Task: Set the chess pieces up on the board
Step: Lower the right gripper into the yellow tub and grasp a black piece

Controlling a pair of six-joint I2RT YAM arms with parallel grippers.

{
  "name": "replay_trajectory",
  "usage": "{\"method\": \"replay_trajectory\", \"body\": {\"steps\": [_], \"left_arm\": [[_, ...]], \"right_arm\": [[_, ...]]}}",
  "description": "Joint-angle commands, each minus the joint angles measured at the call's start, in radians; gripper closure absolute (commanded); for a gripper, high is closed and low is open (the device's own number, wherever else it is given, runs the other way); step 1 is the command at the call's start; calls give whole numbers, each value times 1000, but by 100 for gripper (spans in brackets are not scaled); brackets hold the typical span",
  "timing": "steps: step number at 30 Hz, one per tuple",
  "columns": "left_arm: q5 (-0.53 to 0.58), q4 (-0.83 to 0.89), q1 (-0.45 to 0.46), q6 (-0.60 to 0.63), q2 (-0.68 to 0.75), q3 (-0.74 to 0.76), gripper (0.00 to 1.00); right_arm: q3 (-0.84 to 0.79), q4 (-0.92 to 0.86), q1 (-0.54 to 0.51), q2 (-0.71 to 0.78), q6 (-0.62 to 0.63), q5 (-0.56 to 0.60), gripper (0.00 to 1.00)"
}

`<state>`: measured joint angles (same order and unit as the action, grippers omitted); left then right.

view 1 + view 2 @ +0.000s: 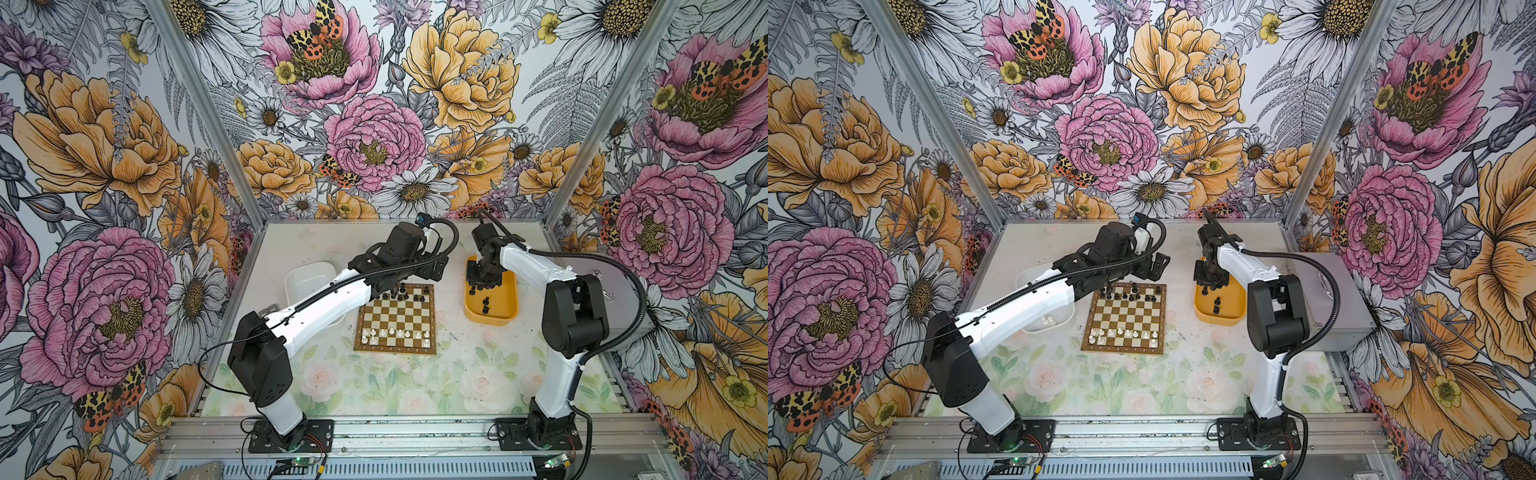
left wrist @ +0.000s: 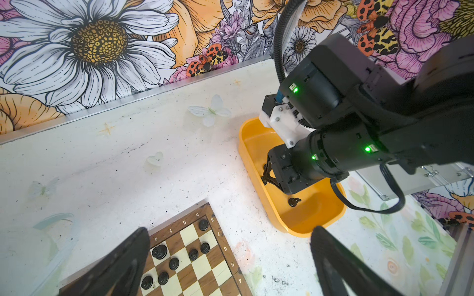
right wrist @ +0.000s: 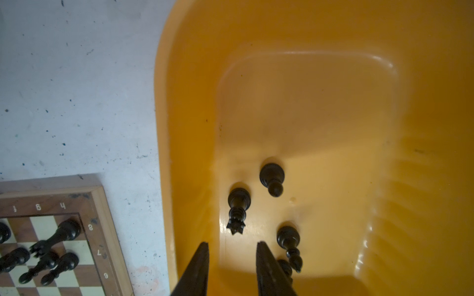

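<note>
The right pincer (image 3: 232,243) hangs inside the yellow tray (image 3: 195,77), jaws narrowed with a gap, gripping nothing. Just ahead of its tips a black queen (image 3: 237,210) stands, long axis upright, crown upward. A pointed black piece (image 3: 288,243) stands beside one finger, a black pawn (image 3: 272,179) beyond. Farther off, the left pincer (image 2: 230,230), spread wide, hovers at the black-piece end of the board (image 1: 399,320).

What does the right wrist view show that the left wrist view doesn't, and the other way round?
Only the right wrist view: the right gripper, jaws apart with nothing between, and three loose black pieces plainly inside the yellow tray; the left wrist view makes out one. Only the left wrist view: the left gripper wide open, the right arm from outside, the floral wall. Both: that tray and the board corner with black chessmen on it.
</note>
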<state>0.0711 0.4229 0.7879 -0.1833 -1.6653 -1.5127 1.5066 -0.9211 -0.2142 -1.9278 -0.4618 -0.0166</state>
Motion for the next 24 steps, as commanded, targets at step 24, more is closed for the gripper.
{"method": "replay_trajectory", "body": {"steps": [24], "left_arm": [[40,21,1,2,-17,-36,1]], "right_arm": [[18,31,19,-75,11,-15,70]]}}
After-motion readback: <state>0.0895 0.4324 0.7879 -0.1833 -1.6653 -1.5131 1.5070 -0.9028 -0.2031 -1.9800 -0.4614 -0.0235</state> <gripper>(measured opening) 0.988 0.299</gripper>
